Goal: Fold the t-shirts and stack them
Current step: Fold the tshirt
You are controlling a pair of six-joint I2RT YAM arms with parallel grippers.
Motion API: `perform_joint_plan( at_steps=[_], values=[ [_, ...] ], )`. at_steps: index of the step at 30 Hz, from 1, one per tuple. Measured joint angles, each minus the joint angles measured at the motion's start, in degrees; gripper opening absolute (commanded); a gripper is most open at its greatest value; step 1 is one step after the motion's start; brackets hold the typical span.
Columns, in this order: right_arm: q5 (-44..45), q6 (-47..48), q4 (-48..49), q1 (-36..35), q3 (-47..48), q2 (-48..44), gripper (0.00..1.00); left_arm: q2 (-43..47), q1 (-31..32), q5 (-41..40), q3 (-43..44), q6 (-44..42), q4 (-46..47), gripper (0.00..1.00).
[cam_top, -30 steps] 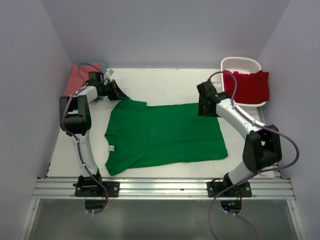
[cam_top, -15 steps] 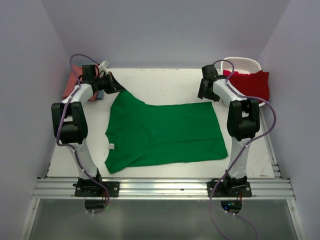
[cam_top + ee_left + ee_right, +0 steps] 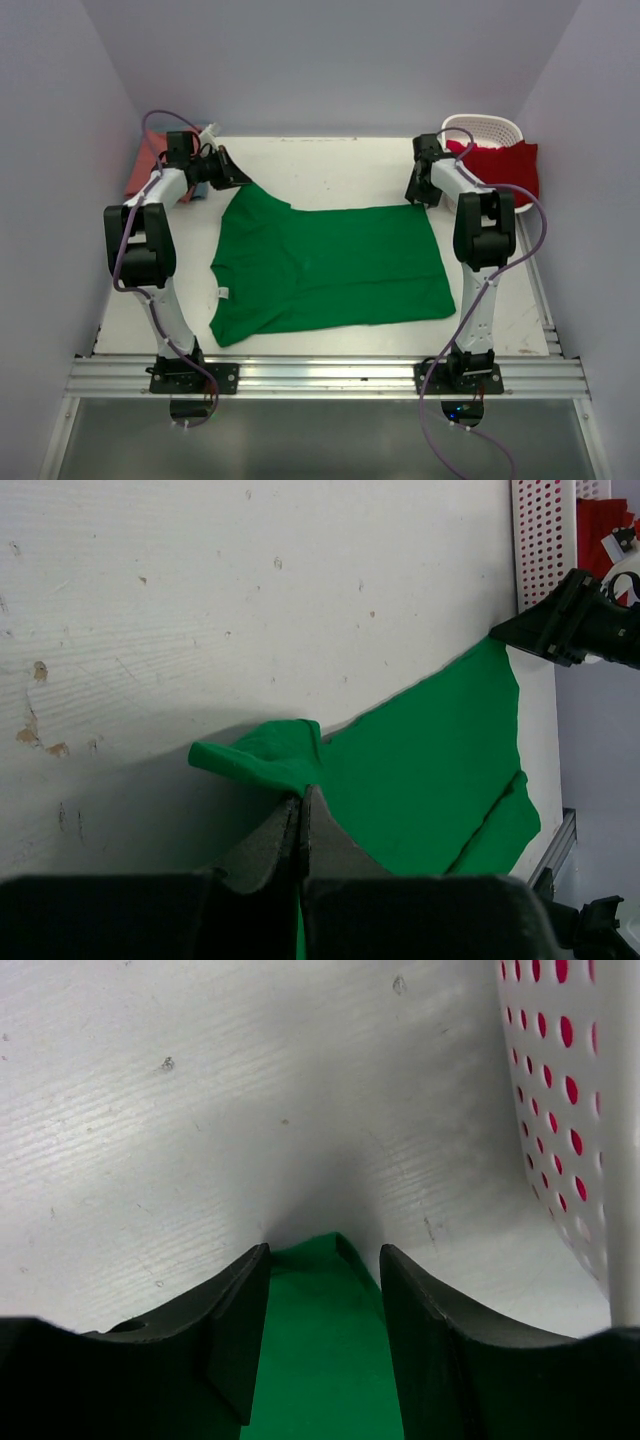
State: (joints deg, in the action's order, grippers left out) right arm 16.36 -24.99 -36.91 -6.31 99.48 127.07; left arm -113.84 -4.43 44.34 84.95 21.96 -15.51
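Note:
A bright green t-shirt (image 3: 330, 265) lies spread flat on the white table (image 3: 330, 165). My left gripper (image 3: 238, 182) is at its far left corner, shut on a bunched bit of the green cloth (image 3: 262, 762), with the fingertips (image 3: 302, 795) pressed together. My right gripper (image 3: 415, 198) is at the shirt's far right corner, low on the table. Its jaws stand open on either side of the green corner (image 3: 320, 1340), with the gripper (image 3: 323, 1250) straddling the tip. A red t-shirt (image 3: 505, 172) hangs over the basket's rim. A salmon-pink t-shirt (image 3: 150, 160) lies at the far left.
The white lattice basket (image 3: 485, 130) stands at the far right corner, close beside my right gripper, and its wall (image 3: 570, 1090) fills the right of the right wrist view. Side walls close in the table on both sides. The aluminium rail (image 3: 320, 375) runs along the near edge.
My right arm has stretched out to the shirt's far right corner, and its jaws have narrowed around it. My left gripper lifted the shirt's far left corner higher, then held still.

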Motion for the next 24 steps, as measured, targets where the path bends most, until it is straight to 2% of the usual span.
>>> perform_joint_plan(
  at_steps=[1,2,4,5,13,17,24],
  values=[
    [-0.1,0.0,0.1,0.0,0.0,0.0,0.43,0.0,0.0,0.0,0.0,0.0,0.0,0.00],
    [-0.5,-0.1,0.3,0.0,0.1,0.1,0.30,0.0,0.1,0.0,0.0,0.0,0.0,0.00],
    [-0.9,-0.2,0.5,0.0,0.1,0.1,0.15,0.0,0.1,0.0,0.0,0.0,0.0,0.00],
    [-1.0,-0.3,0.6,0.0,0.1,0.1,0.00,0.0,0.1,-0.1,0.0,0.0,0.0,0.00],
    [-1.0,-0.5,0.6,0.0,0.0,0.0,0.00,0.0,0.1,-1.9,0.0,0.0,-0.5,0.00],
    [-0.7,-0.5,1.2,0.0,-2.8,-2.5,0.00,1.2,0.1,-6.5,0.0,0.0,-3.2,0.00],
    [0.5,-0.5,1.8,0.0,-7.7,-12.0,0.00,10.3,0.1,-13.1,-3.5,-0.1,-6.6,0.00]
  ],
)
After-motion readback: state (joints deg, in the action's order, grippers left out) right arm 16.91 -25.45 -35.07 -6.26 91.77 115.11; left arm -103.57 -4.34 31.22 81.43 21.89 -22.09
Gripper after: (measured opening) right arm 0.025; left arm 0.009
